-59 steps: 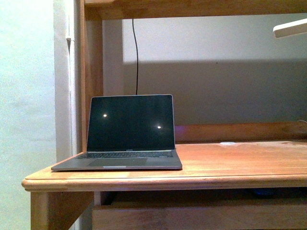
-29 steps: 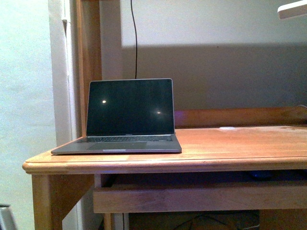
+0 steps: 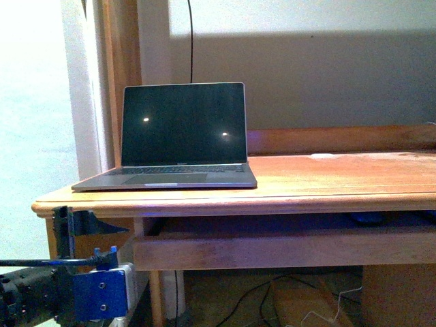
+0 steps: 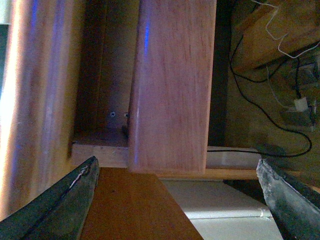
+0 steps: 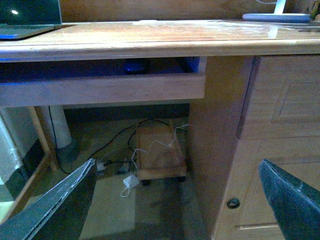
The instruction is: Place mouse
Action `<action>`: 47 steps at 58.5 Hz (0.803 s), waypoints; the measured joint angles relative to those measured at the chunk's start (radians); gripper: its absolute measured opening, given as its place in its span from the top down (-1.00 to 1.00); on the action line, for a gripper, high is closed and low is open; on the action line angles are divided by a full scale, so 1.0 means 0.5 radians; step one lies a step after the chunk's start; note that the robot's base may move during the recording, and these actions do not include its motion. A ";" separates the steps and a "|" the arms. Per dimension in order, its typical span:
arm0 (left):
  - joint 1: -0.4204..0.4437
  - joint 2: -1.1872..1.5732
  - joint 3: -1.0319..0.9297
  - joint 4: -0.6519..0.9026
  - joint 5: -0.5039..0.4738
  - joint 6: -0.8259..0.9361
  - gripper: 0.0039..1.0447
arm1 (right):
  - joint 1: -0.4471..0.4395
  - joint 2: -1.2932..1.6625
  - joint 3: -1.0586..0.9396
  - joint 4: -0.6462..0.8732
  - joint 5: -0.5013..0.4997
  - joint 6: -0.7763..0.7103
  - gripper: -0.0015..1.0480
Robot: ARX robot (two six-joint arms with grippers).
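Fingers on both arms stand apart and hold nothing: the left fingers (image 4: 55, 205) frame the underside of the bench (image 3: 327, 180) at its left leg, and the right fingers (image 5: 55, 210) face the open space beneath the bench top, both well below its surface.

A small dark rounded shape, most likely the mouse (image 3: 368, 218), lies in the low slot between the bench top and the pull-out shelf (image 3: 272, 248), towards the right. It is dim and half hidden behind the shelf's front board, so I cannot say which way it points. The right wrist view shows the same shape (image 5: 134, 66) far back in that slot.

The slot is the main hazard. It looks shallow, so fingers going in level could strike the bench edge or the shelf's front board. A smooth domed shell may also squirt out of a pinch set too high, or get pushed farther back, out of reach.

On the bench top the open laptop (image 3: 180, 133) sits at the near left corner, and a careless swing while setting the mouse down could clip its screen.
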 joint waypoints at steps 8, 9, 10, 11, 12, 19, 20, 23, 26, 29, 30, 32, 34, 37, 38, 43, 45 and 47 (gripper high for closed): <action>-0.024 0.137 0.175 -0.018 0.039 0.062 -0.86 | 0.000 0.000 0.000 0.000 0.000 0.000 -0.86; -0.030 0.158 0.204 -0.018 0.040 0.069 -0.86 | 0.000 0.000 0.000 0.000 0.000 0.000 -0.86; -0.033 0.170 0.220 -0.018 0.041 0.072 -0.86 | 0.000 0.000 0.000 0.000 0.000 0.000 -0.86; -0.040 0.193 0.250 -0.018 0.040 0.076 -0.86 | 0.000 0.000 0.000 0.000 0.000 0.000 -0.86; -0.043 0.204 0.266 -0.019 0.039 0.077 -0.86 | 0.000 0.000 0.000 0.000 0.000 0.000 -0.86; -0.082 0.324 0.410 -0.065 0.055 0.150 -0.85 | 0.000 0.000 0.000 0.000 0.000 0.000 -0.86; -0.085 0.332 0.418 -0.071 0.060 0.152 -0.85 | 0.000 0.000 0.000 0.000 0.000 0.000 -0.86; -0.103 0.381 0.463 -0.078 0.064 0.160 -0.85 | 0.000 0.000 0.000 0.000 0.000 0.000 -0.86; -0.111 0.398 0.484 -0.088 0.072 0.164 -0.85 | 0.000 0.000 0.000 0.000 0.000 0.000 -0.86; -0.123 0.399 0.491 -0.118 0.053 0.160 -0.85 | 0.000 0.000 0.000 0.000 0.000 0.000 -0.86; -0.125 0.399 0.491 -0.125 0.050 0.158 -0.85 | 0.000 0.000 0.000 0.000 -0.001 0.000 -0.86; -0.135 0.396 0.492 -0.153 0.021 0.142 -0.85 | 0.000 0.000 0.000 0.000 -0.001 0.000 -0.86; -0.148 0.383 0.492 -0.193 -0.012 0.117 -0.85 | 0.000 0.000 0.000 0.000 0.000 0.000 -0.86; -0.175 0.346 0.481 -0.291 -0.086 0.046 -0.85 | 0.000 0.000 0.000 0.000 0.000 0.000 -0.86; -0.181 0.335 0.476 -0.317 -0.105 0.029 -0.85 | 0.000 0.000 0.000 0.000 -0.001 0.000 -0.86; -0.232 0.219 0.421 -0.553 -0.228 -0.141 -0.85 | 0.000 0.000 0.000 0.000 -0.001 0.000 -0.86; -0.250 0.171 0.399 -0.642 -0.297 -0.205 -0.86 | 0.000 0.000 0.000 0.000 0.000 0.000 -0.86; -0.274 0.103 0.372 -0.772 -0.352 -0.287 -0.86 | 0.000 0.000 0.000 0.000 -0.001 0.000 -0.86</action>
